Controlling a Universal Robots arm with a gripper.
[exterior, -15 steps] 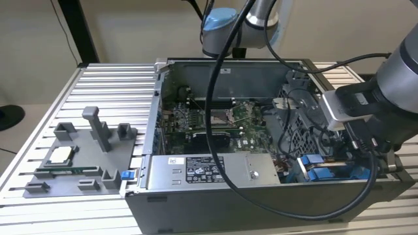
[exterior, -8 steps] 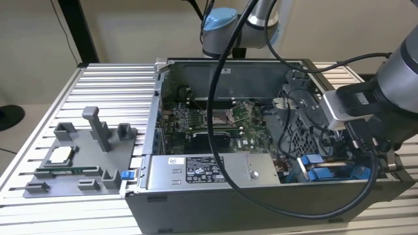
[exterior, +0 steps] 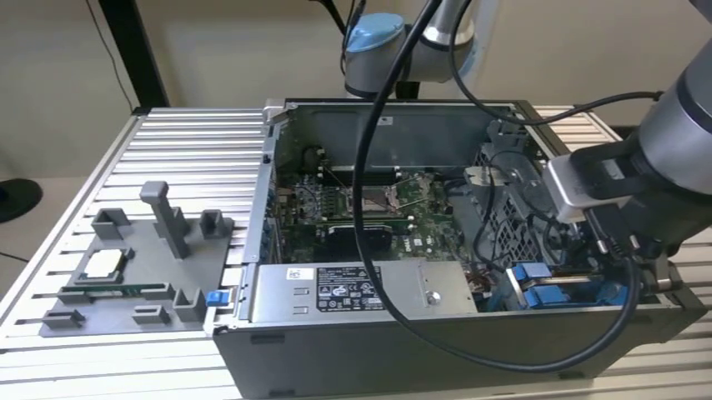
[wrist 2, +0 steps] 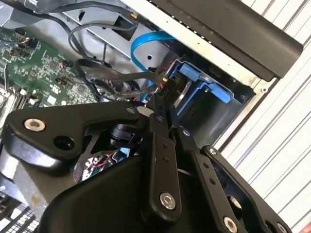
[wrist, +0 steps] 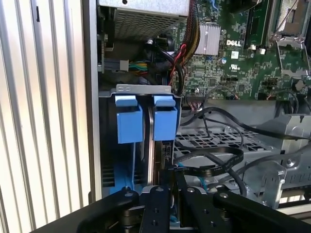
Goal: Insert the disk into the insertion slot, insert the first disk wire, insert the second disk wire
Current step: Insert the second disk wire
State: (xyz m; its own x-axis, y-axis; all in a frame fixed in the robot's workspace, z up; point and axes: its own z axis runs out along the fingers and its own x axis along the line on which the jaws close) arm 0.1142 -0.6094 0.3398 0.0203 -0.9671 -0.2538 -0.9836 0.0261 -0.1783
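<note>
One robot arm reaches into an open computer case point(exterior: 445, 333) standing on a ribbed metal counter point(exterior: 189, 142). At the exterior view's left lies a grey parts tray point(exterior: 133, 275); the green circuit board point(exterior: 368, 208) fills the case's middle, with a grey labelled power box point(exterior: 356, 292) in front of it. At the exterior view's right sits the drive bay point(exterior: 556, 287), grey metal with bright blue tabs. In the first wrist view the bay point(wrist: 143, 88) holds the disk point(wrist: 151, 141) standing on edge between two blue carrier tabs, only its thin silvery edge visible. The gripper point(wrist: 170, 194) hovers just above that edge, its black fingers point(wrist: 158, 204) drawn close together around a dark cable connector point(wrist: 170, 177). A light blue cable point(wrist 2: 146, 41) arcs nearby in the second wrist view.
</note>
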